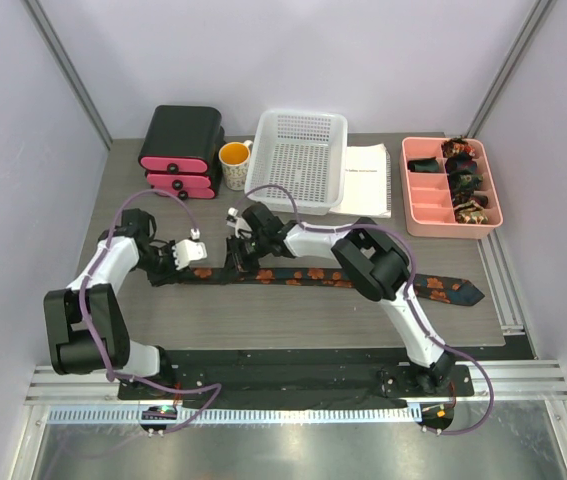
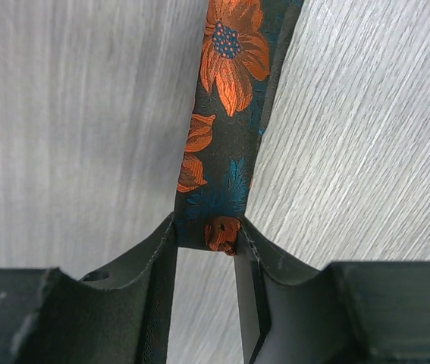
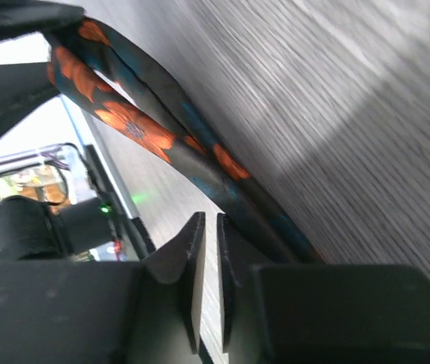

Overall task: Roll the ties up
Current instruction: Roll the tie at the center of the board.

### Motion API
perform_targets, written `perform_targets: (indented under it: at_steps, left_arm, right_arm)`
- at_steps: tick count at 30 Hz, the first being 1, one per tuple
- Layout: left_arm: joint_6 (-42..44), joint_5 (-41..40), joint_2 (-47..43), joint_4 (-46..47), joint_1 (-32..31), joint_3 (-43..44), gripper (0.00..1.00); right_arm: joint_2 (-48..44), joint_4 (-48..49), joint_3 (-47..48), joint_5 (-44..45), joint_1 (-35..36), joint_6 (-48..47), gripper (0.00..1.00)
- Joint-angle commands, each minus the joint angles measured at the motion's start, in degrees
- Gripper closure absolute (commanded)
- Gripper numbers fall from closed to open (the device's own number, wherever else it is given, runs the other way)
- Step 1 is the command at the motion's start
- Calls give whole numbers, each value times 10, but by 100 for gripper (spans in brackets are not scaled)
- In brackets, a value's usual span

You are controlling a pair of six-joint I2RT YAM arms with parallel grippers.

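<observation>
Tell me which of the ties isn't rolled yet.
The floral tie stretched flat across the table, one end pinched in the left gripper; the other ties sit coiled in the pink tray.

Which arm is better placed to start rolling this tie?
Probably left. The left gripper pinches the tie at its end, ready to curl it; the right gripper sits nearly shut beside it, gripping nothing.

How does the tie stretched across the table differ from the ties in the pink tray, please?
The stretched tie lies flat on the table; the tray ties are small coils. The stretched tie's end is pinched by the left gripper; the tray ties sit untouched in pink tray compartments. Both are dark with orange patterning.
</observation>
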Motion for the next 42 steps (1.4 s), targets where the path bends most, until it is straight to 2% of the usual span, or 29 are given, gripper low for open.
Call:
perform_targets:
  at_steps: [1, 4, 7, 13, 17, 25, 34, 42]
  left_arm:
    - [55, 15, -27, -24, -3, 20, 66]
    - [75, 8, -34, -33, -14, 24, 66]
    - [91, 4, -34, -41, -23, 29, 66]
    - [102, 4, -30, -47, -32, 41, 64]
    - [99, 1, -34, -42, -37, 44, 63]
    - [65, 36, -39, -57, -69, 61, 61]
    - [-33, 66, 11, -15, -161, 73, 61]
    - [-62, 87, 54, 2, -175, 97, 61]
  right_arm:
    - [-32, 102, -2, -27, -5, 55, 81]
    - [-55, 153, -31, -36, -10, 101, 78]
    - [-58, 155, -27, -28, -12, 111, 72]
    - [-8, 146, -2, 4, -10, 106, 66]
    - [15, 110, 9, 9, -2, 87, 66]
    - [43, 102, 10, 10, -1, 92, 70]
    - [-29, 126, -21, -27, -12, 94, 67]
    - [-106, 165, -112, -59, -37, 118, 60]
